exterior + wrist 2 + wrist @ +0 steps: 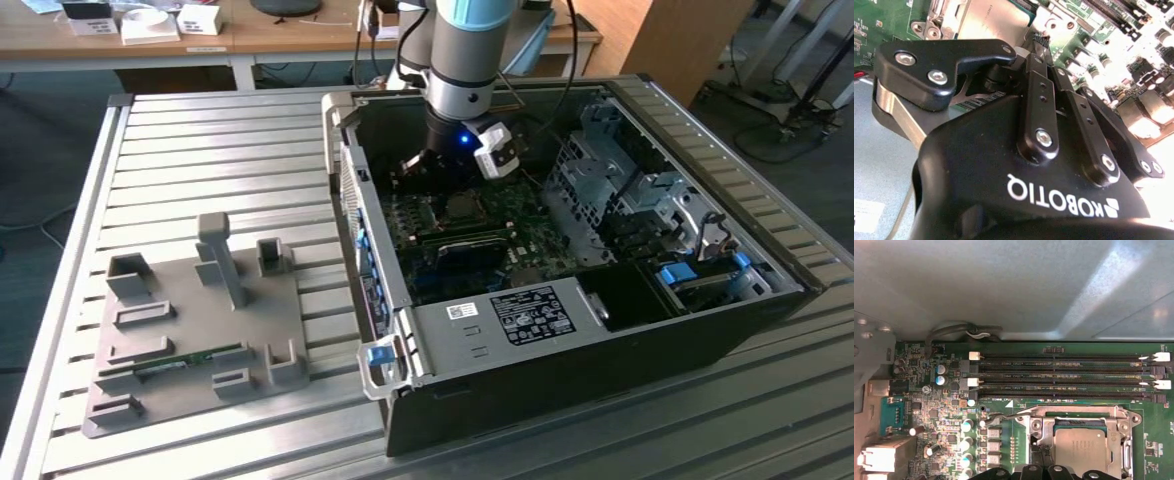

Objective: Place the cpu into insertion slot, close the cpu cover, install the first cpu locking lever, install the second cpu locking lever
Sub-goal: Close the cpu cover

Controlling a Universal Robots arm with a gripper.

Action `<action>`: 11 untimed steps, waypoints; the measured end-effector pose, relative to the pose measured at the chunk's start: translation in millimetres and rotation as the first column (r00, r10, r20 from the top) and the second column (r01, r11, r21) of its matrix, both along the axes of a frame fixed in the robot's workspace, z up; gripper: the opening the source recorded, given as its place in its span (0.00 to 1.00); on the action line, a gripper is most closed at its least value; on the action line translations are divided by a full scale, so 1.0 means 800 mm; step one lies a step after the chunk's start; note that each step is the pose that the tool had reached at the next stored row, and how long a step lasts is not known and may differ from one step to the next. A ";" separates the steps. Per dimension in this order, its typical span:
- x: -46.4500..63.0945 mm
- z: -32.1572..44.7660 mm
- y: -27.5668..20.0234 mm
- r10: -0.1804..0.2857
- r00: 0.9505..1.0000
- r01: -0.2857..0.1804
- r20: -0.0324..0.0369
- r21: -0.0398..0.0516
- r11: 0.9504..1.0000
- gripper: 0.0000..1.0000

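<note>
Inside the open computer case (747,330), the arm (467,60) reaches down over the motherboard (929,405). Its fingers (1038,70) are drawn together with nothing visible between them. Just beside the fingers lies the cpu (1085,447), seated in its socket with the silver-grey top up. The cpu cover (1079,412) is folded flat around it and frames the chip. A thin wire lever (1004,416) runs along the socket edge near the fingers; whether it is latched cannot be told. Beyond the socket from the fingers lie the memory slots (1064,372).
</note>
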State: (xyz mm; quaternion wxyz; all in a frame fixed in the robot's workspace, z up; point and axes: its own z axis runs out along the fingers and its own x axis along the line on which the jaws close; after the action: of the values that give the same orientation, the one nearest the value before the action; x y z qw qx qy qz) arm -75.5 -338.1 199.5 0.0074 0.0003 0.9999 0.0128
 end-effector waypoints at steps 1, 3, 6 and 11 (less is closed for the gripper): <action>0.000 0.0000 0.0000 0.000 1.000 0.000 0.000 0.000 1.000 0.11; 0.000 0.0000 0.0000 0.000 1.000 0.000 0.000 0.000 1.000 0.11; 0.000 -0.0001 0.0000 0.000 1.000 0.000 0.000 0.000 1.000 0.11; 0.000 -0.0008 -0.0001 0.000 1.000 0.000 0.000 0.000 1.000 0.11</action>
State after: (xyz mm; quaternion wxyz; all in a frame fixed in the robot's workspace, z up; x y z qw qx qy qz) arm -75.6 -338.2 198.9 0.0073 0.0003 0.9999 0.0127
